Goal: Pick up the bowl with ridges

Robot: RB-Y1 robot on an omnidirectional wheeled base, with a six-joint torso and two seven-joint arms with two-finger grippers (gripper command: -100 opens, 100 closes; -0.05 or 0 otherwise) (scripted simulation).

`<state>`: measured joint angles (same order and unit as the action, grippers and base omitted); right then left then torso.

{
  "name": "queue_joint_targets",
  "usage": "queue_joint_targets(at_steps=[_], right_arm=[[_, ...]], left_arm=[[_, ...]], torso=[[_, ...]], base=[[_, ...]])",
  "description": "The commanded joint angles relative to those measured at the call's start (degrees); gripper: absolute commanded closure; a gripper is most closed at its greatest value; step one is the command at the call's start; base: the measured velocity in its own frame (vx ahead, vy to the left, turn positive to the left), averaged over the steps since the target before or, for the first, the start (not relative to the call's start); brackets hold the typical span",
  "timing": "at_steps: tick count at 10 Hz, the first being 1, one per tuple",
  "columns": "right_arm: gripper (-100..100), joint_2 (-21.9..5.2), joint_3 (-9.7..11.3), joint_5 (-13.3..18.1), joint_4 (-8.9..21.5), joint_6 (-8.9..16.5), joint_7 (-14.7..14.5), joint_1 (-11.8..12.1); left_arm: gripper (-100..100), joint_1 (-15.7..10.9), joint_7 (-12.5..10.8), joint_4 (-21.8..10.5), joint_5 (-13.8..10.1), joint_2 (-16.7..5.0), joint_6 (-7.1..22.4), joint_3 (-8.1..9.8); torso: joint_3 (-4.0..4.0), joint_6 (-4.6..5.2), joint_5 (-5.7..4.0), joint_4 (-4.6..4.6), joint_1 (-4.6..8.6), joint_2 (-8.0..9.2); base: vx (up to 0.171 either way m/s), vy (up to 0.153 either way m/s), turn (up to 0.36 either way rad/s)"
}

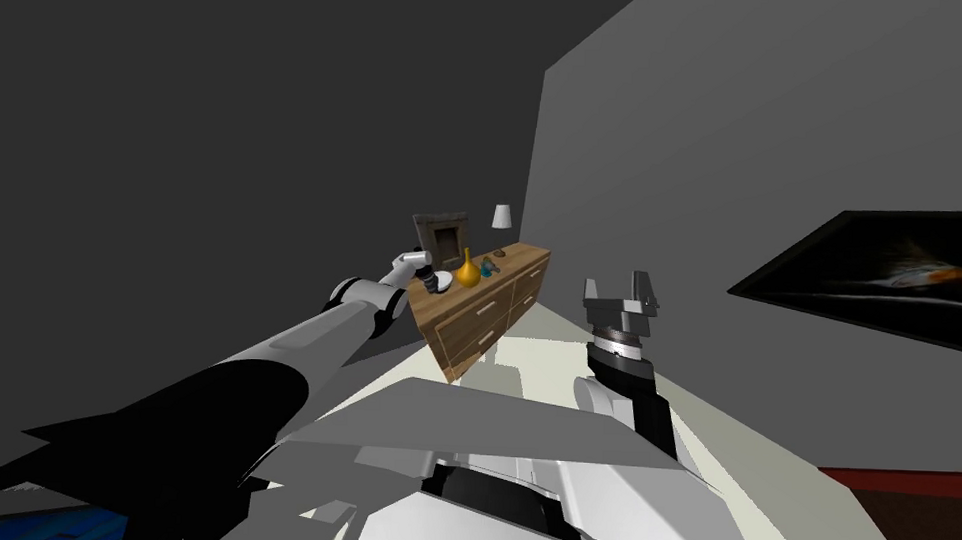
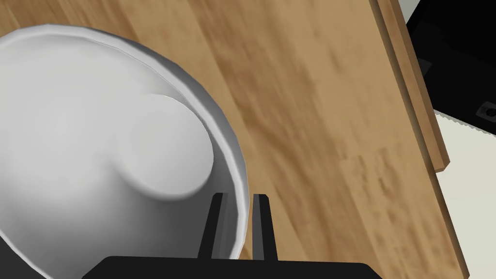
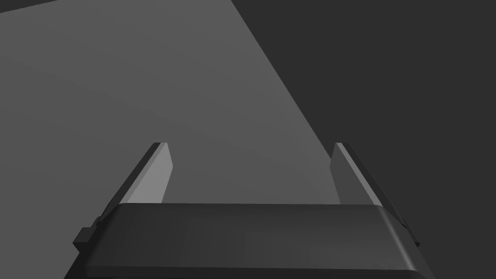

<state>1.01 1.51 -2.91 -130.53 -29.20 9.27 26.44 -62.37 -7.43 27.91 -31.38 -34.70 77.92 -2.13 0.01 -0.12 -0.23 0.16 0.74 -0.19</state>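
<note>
A white bowl [image 2: 97, 160] with a faceted rim sits on the wooden top of a dresser [image 2: 329, 121]. My left gripper [image 2: 240, 198] is shut on the bowl's rim, one finger inside the wall and one outside. In the head view the same bowl [image 1: 442, 280] shows small near the dresser's near end, with my left gripper [image 1: 427, 277] reached out over it. My right gripper [image 1: 620, 288] is raised in front of my chest, its fingers [image 3: 155, 174] wide apart with nothing between them.
On the dresser [image 1: 488, 302] also stand a yellow vase [image 1: 468, 271], a picture frame [image 1: 442, 238], a small teal object [image 1: 487, 270] and a white lamp [image 1: 502, 217]. The dresser's edge [image 2: 411, 87] runs close beside the bowl. A dark picture [image 1: 889, 276] hangs on the right wall.
</note>
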Motion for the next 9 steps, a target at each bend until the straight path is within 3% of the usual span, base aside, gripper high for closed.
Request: queue_joint_targets(at_steps=[1,3,5,6,7,8,9], right_arm=[[0,0.00,0.00,0.00,0.00,0.00,0.00,0.00],[0,-0.02,-0.01,0.00,0.00,0.00,0.00,-0.01],[0,-0.02,-0.01,0.00,0.00,0.00,0.00,-0.01],[0,-0.01,-0.01,0.00,0.00,0.00,0.00,0.00],[0,-0.01,-0.01,0.00,0.00,0.00,0.00,-0.01],[0,-0.01,-0.01,0.00,0.00,0.00,0.00,-0.01],[0,-0.02,-0.01,0.00,0.00,0.00,0.00,-0.01]], left_arm=[[100,2.65,0.53,2.86,-1.76,-1.98,1.76,-0.11],[100,2.65,0.53,4.55,-1.76,-1.98,1.76,-0.11],[100,6.06,3.47,8.29,-5.64,-5.75,3.94,-0.97],[100,6.06,3.47,8.90,-5.82,-6.23,3.94,-0.97],[100,7.77,4.95,11.08,-7.85,-8.35,5.02,-1.39],[100,7.53,3.79,10.74,-6.88,-7.38,4.78,-1.07],[0,7.63,4.17,10.74,-7.05,-7.59,4.80,-1.11]], torso=[[0.00,0.00,0.00,0.00,0.00,0.00],[0.15,0.05,0.08,0.06,-0.48,0.27],[0.22,-0.06,0.10,0.12,-0.65,0.34],[0.17,-0.07,0.05,0.09,-0.33,0.26],[0.17,0.03,0.00,0.11,-0.28,0.24],[0.18,0.03,-0.02,0.12,-0.21,0.25],[0.20,0.10,0.00,0.13,-0.37,0.30]], base=[[0.054,-0.160,0.030],[-0.014,-0.012,-0.013],[0.038,-0.093,0.051],[0.054,-0.134,0.067],[0.048,-0.139,0.025],[0.021,-0.068,0.030],[0.003,-0.011,-0.002]])
